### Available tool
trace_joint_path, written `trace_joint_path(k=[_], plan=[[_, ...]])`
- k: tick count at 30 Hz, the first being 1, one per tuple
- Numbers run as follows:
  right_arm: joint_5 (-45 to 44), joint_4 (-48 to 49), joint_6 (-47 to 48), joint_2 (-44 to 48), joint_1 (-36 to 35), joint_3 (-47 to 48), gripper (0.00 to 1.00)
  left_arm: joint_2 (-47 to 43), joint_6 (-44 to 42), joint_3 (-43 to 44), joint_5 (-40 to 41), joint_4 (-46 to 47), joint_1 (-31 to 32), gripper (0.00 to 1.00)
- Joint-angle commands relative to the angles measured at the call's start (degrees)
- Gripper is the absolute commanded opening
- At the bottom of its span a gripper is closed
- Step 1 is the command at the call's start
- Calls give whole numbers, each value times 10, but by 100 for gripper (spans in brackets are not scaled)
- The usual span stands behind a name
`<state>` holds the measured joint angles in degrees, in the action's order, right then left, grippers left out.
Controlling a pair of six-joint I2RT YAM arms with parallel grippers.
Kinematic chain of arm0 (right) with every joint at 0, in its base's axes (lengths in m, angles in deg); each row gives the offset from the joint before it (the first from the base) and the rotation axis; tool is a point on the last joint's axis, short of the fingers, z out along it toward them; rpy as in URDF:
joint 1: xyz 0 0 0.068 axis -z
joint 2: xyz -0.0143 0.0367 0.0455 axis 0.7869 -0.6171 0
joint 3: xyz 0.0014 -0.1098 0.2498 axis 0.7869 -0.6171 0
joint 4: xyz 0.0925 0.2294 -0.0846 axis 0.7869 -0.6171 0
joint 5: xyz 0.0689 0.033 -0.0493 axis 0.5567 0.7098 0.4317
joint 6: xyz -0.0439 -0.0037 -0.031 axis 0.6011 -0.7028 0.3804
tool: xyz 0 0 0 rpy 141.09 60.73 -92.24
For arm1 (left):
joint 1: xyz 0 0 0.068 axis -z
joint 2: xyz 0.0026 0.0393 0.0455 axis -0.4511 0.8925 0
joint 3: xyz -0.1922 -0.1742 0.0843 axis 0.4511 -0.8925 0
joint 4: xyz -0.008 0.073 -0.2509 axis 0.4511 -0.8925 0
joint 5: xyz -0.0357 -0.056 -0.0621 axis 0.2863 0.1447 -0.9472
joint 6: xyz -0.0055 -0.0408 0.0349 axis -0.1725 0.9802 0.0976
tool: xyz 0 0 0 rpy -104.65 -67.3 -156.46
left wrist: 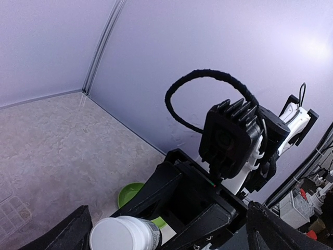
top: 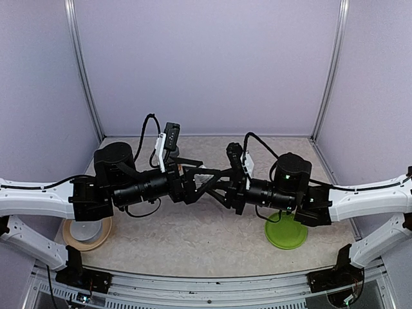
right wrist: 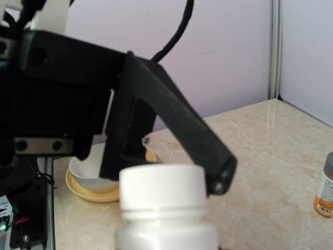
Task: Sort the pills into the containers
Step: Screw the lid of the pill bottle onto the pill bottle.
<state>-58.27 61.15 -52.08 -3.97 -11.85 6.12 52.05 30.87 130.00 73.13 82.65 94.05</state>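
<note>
White plastic nearest of all: cap [right wrist: 161, 187] of the small vial [right wrist: 165, 237], filling the bottom of the right wrist view. Vial pinched tight in the right gripper [top: 215, 182] and held up off the table [top: 193, 238]. Looks like the uncapping step. Left gripper [top: 201, 180] spread fully and straddling the cap, gripping nothing yet.

To do it well:
- Centre the cap between both left fingers before closing. Seen from the left wrist, cap low in view and nearer the dark finger [left wrist: 67, 234] at frame left than its mate opposite, so shift sideways first.
- Bite on the cap alone, not on the neck below.
- Keep both wrists in line along the vial's axis.
- Hold the right grip firm to stop the body spinning.
- Twist or pull without tipping the mouth down, for fear of spilling any pills inside; none visible from here.

Just beyond the cap in the right wrist view, one black finger [right wrist: 177, 130] of the left gripper, slanting down to end just beside the cap's right edge. Touching or not, cannot tell.

Farther back on the table, white bowl [right wrist: 91, 172] on its tan plate [right wrist: 104, 194], behind and left of the cap. Off at the right edge, larger bottle [right wrist: 327, 185] with gray cap and orange label, upright, well apart from both grippers. Green plate [top: 286, 233] lying flat under the right arm, apart from the vial.
</note>
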Motion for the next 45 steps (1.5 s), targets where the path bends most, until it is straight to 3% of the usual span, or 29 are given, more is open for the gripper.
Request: trace_joint_path(k=[1, 19, 28, 38, 45], plan=[[-4, -17, -9, -20, -5, 24, 10, 5, -3, 13, 0, 1, 6, 99], [35, 7, -19, -75, -15, 36, 10, -6, -6, 2, -9, 23, 9, 99], [9, -11, 30, -8, -16, 6, 11, -43, 61, 3, 58, -77, -20, 98], [-35, -44, 75, 22, -16, 6, 11, -21, 116, 46, 45, -182, -36, 94], [-41, -52, 90, 25, -16, 5, 11, -14, 127, 49, 19, -169, -46, 85]])
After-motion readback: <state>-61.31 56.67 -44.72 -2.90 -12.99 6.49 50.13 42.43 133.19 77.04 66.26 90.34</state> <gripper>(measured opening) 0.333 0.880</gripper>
